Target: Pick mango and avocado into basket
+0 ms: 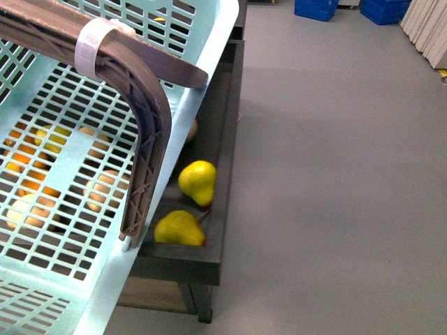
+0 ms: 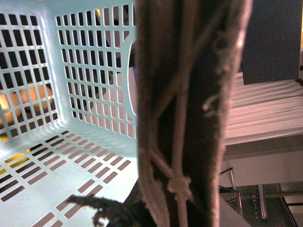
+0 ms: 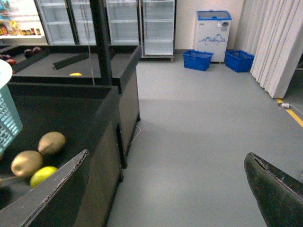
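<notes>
Front view: the basket [image 1: 202,63] fills the frame from 12 round to 7 o'clock, its handle [image 1: 150,139] bent across the middle. Neither of my arms shows. Through the slots I see oranges, yellow fruit and pale fruit lying underneath. Two pears [image 1: 198,181] sit in the tray [image 1: 225,118] just below and left of centre. I find no mango or avocado here.

Left wrist view: the handle is pressed close to the camera and the basket floor beside it is bare. I cannot tell how my left fingers stand.

Right wrist view: my right gripper [image 3: 166,156] has its fingers [image 3: 52,194] wide apart over the floor, holding nothing. Three small fruits [image 3: 51,142] lie in the bin near the basket's corner, none clearly mine. I judge both picks are still to do.
</notes>
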You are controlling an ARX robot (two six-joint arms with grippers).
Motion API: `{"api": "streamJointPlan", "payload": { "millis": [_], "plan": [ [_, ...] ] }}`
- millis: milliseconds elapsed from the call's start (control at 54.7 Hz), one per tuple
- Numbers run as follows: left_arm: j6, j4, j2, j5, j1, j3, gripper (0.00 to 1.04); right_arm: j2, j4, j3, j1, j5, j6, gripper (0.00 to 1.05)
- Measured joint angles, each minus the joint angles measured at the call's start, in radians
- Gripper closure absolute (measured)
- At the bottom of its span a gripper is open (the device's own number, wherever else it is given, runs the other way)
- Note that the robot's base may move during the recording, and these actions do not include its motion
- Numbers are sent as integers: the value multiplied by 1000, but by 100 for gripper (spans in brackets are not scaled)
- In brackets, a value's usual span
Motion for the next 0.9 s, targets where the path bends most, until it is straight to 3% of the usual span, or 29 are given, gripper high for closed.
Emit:
{"api": "streamJointPlan", "payload": {
  "millis": [896],
  "plan": [
    [1, 0, 0, -1, 0, 0, 99, 1, 0, 0, 0, 3, 0, 9]
  ]
}}
